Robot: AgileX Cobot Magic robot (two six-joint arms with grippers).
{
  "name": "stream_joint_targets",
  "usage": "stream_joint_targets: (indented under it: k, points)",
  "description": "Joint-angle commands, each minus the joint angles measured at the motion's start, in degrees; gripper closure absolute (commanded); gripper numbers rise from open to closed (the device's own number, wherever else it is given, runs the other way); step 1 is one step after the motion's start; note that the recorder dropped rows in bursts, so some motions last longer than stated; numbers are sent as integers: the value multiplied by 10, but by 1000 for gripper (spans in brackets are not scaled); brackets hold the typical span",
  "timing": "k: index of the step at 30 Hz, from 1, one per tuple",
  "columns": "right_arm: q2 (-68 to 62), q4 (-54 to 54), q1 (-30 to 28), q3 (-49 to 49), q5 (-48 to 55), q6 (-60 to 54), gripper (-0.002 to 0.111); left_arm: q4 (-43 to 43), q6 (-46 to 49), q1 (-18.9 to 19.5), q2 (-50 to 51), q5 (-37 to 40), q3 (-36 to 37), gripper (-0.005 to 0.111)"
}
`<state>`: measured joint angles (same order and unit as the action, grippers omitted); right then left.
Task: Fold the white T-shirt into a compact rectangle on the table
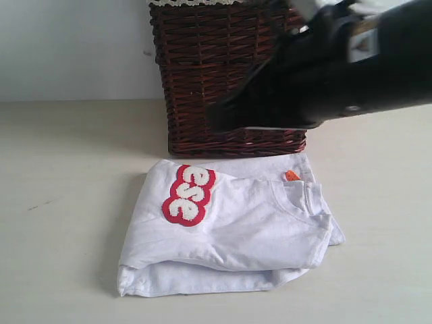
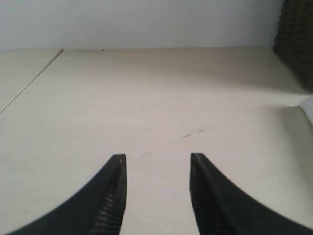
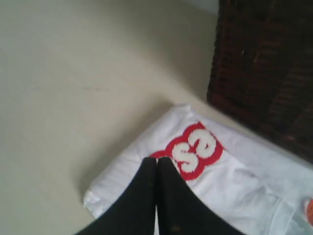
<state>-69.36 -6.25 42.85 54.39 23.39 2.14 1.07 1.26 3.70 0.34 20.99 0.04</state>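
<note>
- Left gripper (image 2: 156,156), two black ribbed fingers (image 2: 110,196): they stand apart with nothing between them, low over a bare stretch of the broad pale cream matte table (image 2: 146,88). The arm points along the surface toward the far wall.
- Relative to these fingers, the folded white cotton short-sleeved T-shirt (image 1: 229,229) lies well apart. In the left wrist view only a white sliver shows at the frame's edge, below the dark brown woven wicker basket (image 2: 296,39).
- The T-shirt rests on the table (image 1: 61,202) just in front of the basket (image 1: 229,74), near the middle of the exterior view. It is folded into a rough rectangle of stacked layers, the lower layers showing along the near edge.
- Fuzzy white letters outlined in red (image 1: 189,196), reading "ese", lie on its left part. The ribbed neck (image 1: 307,199) and a small orange tag (image 1: 291,175) lie on its right part.
- Right gripper (image 3: 157,160), black fingers pressed together and holding nothing: it is raised above the T-shirt. In the right wrist view the tips line up with the letters (image 3: 195,149).
- The black right arm (image 1: 337,61) reaches in from the upper right, crossing in front of the basket, blurred.
</note>
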Motion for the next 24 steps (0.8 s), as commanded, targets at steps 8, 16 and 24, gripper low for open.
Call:
stream_joint_targets:
  k: [8,16,24]
  points:
    - [374,231,-2,-79,3,175,108,-3,0,1,-3,-5,0,65]
    - [480,238,-5,-94,-51,191,108,-3,0,1,-3,-5,0,65]
    - [520,230,-51,-106,-88,189,108,-3,0,1,-3,-5,0,65]
